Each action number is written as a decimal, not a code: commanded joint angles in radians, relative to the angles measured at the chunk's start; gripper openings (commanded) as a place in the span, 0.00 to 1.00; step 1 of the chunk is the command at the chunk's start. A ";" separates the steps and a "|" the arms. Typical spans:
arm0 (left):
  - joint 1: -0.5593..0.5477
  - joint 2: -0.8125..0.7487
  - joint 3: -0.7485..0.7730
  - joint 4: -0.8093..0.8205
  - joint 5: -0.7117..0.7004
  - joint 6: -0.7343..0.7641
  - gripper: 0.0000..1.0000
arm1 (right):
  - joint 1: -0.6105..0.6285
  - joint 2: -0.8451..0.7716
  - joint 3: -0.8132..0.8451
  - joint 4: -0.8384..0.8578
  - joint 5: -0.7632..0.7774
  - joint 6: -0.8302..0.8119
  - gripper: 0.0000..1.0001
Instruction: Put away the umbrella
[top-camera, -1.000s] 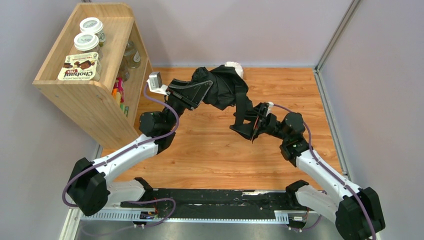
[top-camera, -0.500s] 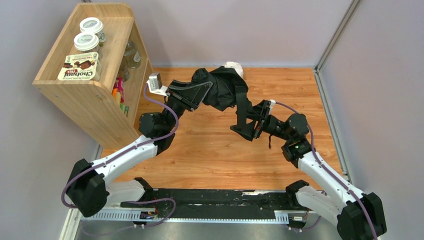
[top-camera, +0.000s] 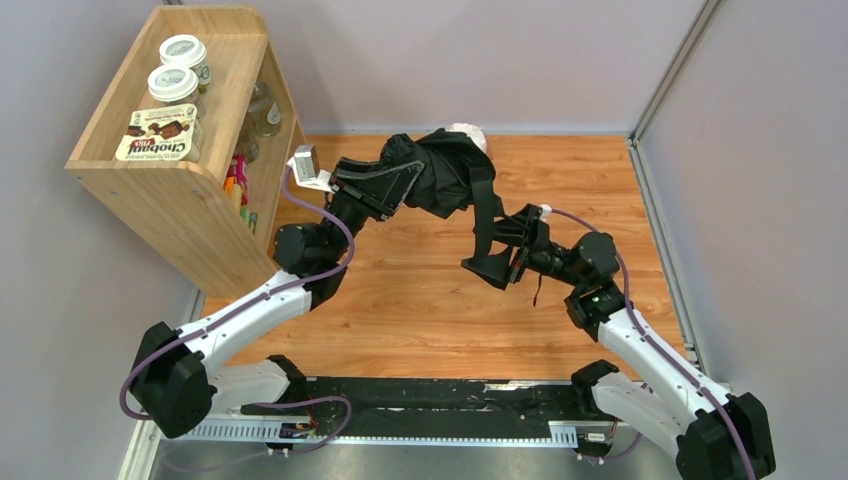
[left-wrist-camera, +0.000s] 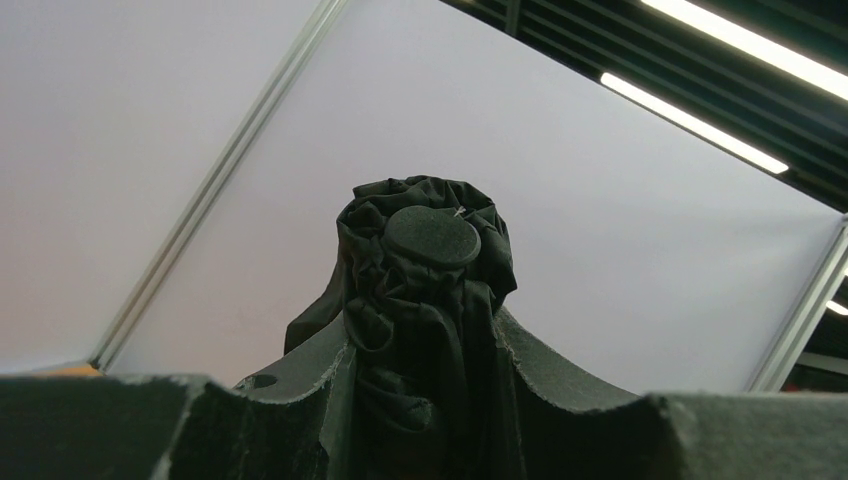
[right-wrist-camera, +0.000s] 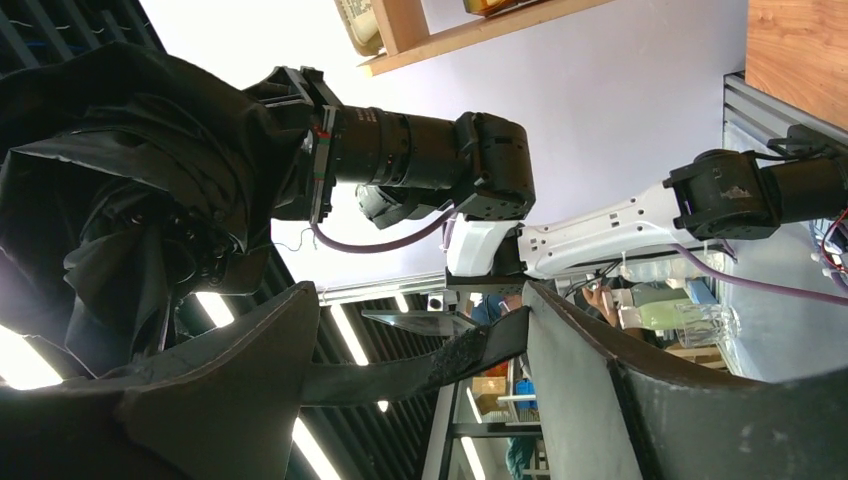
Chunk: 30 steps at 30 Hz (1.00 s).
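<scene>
The umbrella (top-camera: 447, 172) is a bundle of black fabric held above the wooden table (top-camera: 420, 300) at the back middle. My left gripper (top-camera: 403, 185) is shut on its gathered end. In the left wrist view the fabric and round cap (left-wrist-camera: 432, 236) stick up between the fingers (left-wrist-camera: 300, 375). A black strap (top-camera: 487, 215) hangs from the bundle down to my right gripper (top-camera: 497, 248). In the right wrist view that gripper (right-wrist-camera: 420, 300) stands open. The strap's rough-ended tip (right-wrist-camera: 450, 362) crosses the gap and touches the right finger (right-wrist-camera: 570, 370).
A wooden shelf unit (top-camera: 180, 190) stands at the left, close to my left arm. Two lidded cups (top-camera: 176, 84) and a carton (top-camera: 158, 135) sit on top, with bottles inside. A white object (top-camera: 468, 133) lies behind the umbrella. Walls close the back and right.
My right gripper's jaws have spread apart around the strap, and its wrist has shifted slightly right and turned. The left gripper and the bundle have barely moved.
</scene>
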 joint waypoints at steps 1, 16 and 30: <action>0.016 -0.008 0.061 0.038 0.033 0.049 0.00 | 0.006 -0.028 -0.007 0.030 -0.012 0.474 0.77; 0.032 0.035 0.043 0.096 0.076 0.014 0.00 | 0.004 -0.007 -0.016 0.079 0.028 0.515 0.62; 0.032 0.106 0.037 0.194 0.091 -0.078 0.00 | 0.004 0.035 -0.030 0.134 0.061 0.550 0.40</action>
